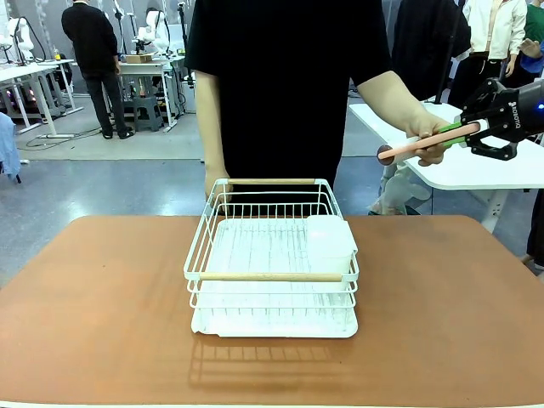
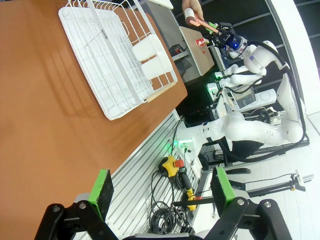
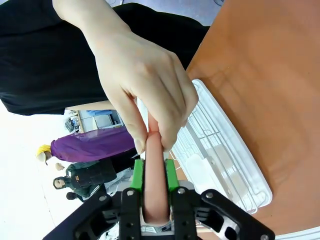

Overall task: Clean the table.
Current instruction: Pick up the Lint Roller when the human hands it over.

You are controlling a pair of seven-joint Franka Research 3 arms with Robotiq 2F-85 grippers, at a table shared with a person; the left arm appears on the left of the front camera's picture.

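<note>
Table, seemingly below right gripper, clamping handle

Person's clothing: we see a plain black short-sleeved cotton T-shirt, with loose sleeves that end above the elbow.
Right arm: we see a white arm of smooth rounded shells with grey rings at the joints and a glowing blue light ring at the wrist.
Right jaws: we note a black angular body with white lettering along its side, small round silver screws at the knuckles, and flat green pads.
Left jaws: we see black hinged links with the same silver screws and thick green pads on black backing.
</note>
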